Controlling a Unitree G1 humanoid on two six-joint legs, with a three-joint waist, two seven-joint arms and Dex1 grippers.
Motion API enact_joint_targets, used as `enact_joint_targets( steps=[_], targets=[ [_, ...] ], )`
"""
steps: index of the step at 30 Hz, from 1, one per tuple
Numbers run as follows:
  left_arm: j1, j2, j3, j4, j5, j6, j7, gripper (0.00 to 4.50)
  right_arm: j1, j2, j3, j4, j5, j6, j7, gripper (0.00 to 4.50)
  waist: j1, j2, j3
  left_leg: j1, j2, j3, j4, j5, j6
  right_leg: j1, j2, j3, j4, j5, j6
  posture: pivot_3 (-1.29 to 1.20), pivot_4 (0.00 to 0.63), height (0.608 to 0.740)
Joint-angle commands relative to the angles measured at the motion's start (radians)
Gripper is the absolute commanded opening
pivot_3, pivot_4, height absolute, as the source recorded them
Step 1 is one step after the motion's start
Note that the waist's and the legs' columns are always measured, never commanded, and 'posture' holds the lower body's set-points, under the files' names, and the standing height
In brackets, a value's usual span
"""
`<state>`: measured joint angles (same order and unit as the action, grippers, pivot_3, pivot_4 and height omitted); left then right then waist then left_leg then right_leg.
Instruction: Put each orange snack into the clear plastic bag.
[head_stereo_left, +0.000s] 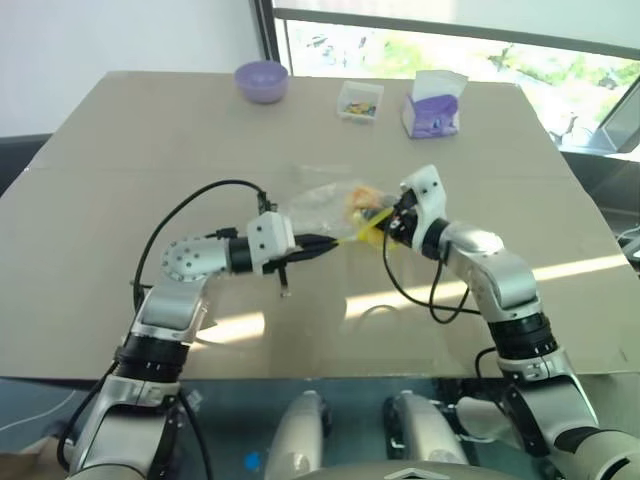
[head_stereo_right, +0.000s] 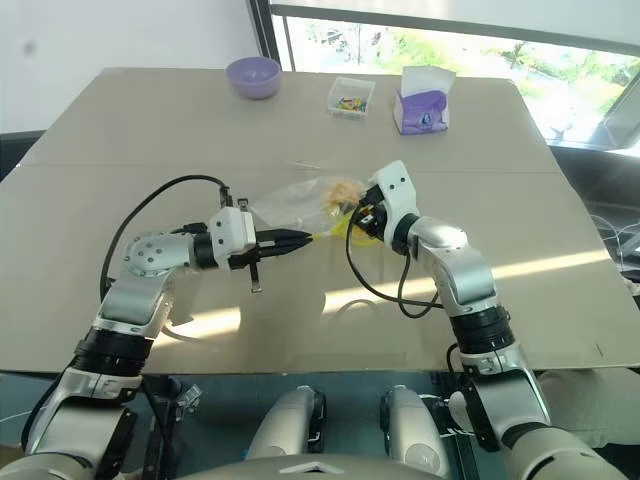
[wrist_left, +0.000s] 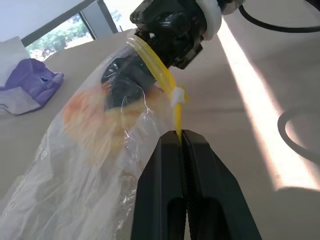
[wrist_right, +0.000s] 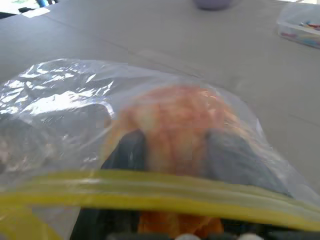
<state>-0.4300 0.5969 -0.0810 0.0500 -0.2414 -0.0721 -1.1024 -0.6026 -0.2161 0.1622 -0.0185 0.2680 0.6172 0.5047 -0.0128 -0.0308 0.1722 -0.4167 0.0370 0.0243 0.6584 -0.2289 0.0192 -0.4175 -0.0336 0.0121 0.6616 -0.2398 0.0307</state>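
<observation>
So the round yellow-orange bun (wrist_right: 172, 135) is already past the mouth of the crinkly clear plastic zip bag (head_stereo_left: 325, 205), which sits lifted over the middle of the beige table (head_stereo_left: 120, 150). The left gripper (wrist_left: 181, 136) has its black fingers pressed together, pinching the bag's yellow seal strip (wrist_left: 155, 62) to keep it open. The right gripper (wrist_right: 175, 145) reaches inside, fingers either side of the bun; can't tell if they're gripping or letting go. I'd say mostly done: release, pull out, and that's about it.
</observation>
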Motion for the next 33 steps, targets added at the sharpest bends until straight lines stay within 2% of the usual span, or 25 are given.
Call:
enact_joint_targets(
  steps=[1, 2, 9, 14, 18, 26, 30, 33],
  targets=[
    [-0.036, -0.008, 0.033, -0.009, -0.016, 0.037, 0.048, 0.0, 0.0, -0.007, -0.006, -0.049, -0.028, -0.042, -0.015, 3.88, 0.0, 0.0, 0.0, 0.0, 0.0, 0.0, 0.0, 0.0, 0.0, 0.0, 0.0, 0.0, 0.0, 0.0, 0.0, 0.0, 0.15, 0.733],
    [-0.051, -0.015, 0.041, 0.013, -0.01, 0.055, 0.076, 0.0, 0.013, -0.014, -0.012, -0.064, -0.031, -0.058, -0.014, 4.31, 0.0, 0.0, 0.0, 0.0, 0.0, 0.0, 0.0, 0.0, 0.0, 0.0, 0.0, 0.0, 0.0, 0.0, 0.0, 0.0, 0.15, 0.733],
    [-0.112, -0.031, 0.076, 0.087, -0.015, 0.152, 0.163, 0.0, 0.122, -0.148, -0.011, -0.21, -0.06, -0.23, 0.104, 4.31, 0.0, 0.0, 0.0, 0.0, 0.0, 0.0, 0.0, 0.0, 0.0, 0.0, 0.0, 0.0, 0.0, 0.0, 0.0, 0.0, 0.15, 0.733],
    [-0.126, -0.035, 0.09, 0.072, -0.039, 0.198, 0.163, 0.0, 0.175, -0.28, 0.022, -0.247, -0.218, -0.365, 0.101, 4.31, 0.0, 0.0, 0.0, 0.0, 0.0, 0.0, 0.0, 0.0, 0.0, 0.0, 0.0, -0.001, 0.0, 0.0, 0.0, 0.0, 0.15, 0.733],
    [-0.135, -0.042, 0.096, 0.055, -0.061, 0.231, 0.162, 0.0, 0.175, -0.334, 0.09, -0.164, -0.406, -0.484, 0.04, 4.31, -0.001, 0.0, 0.0, 0.001, 0.0, 0.0, 0.0, 0.0, 0.0, 0.0, 0.001, 0.0, 0.0, 0.0, 0.0, 0.0, 0.15, 0.733],
    [-0.133, -0.038, 0.095, 0.017, -0.083, 0.26, 0.155, 0.0, 0.095, -0.277, 0.17, 0.086, -0.606, -0.611, -0.08, 4.31, -0.001, 0.0, 0.0, 0.001, 0.0, 0.002, 0.001, 0.0, 0.0, 0.0, 0.001, 0.002, 0.0, 0.0, 0.0, 0.0, 0.15, 0.733],
    [-0.123, -0.031, 0.097, -0.004, -0.088, 0.273, 0.156, 0.0, 0.059, -0.23, 0.138, 0.148, -0.606, -0.625, -0.13, 4.31, 0.0, 0.0, 0.0, 0.0, 0.0, 0.001, 0.001, 0.0, 0.0, 0.0, 0.001, 0.001, 0.0, 0.0, 0.0, 0.0, 0.15, 0.733],
    [-0.113, -0.024, 0.101, -0.018, -0.091, 0.281, 0.159, 0.0, 0.05, -0.195, 0.099, 0.144, -0.546, -0.629, -0.12, 4.31, 0.0, 0.0, 0.0, 0.0, 0.0, 0.001, 0.001, 0.0, 0.0, 0.0, 0.001, 0.002, 0.0, 0.0, 0.0, 0.0, 0.15, 0.733]
  ],
)
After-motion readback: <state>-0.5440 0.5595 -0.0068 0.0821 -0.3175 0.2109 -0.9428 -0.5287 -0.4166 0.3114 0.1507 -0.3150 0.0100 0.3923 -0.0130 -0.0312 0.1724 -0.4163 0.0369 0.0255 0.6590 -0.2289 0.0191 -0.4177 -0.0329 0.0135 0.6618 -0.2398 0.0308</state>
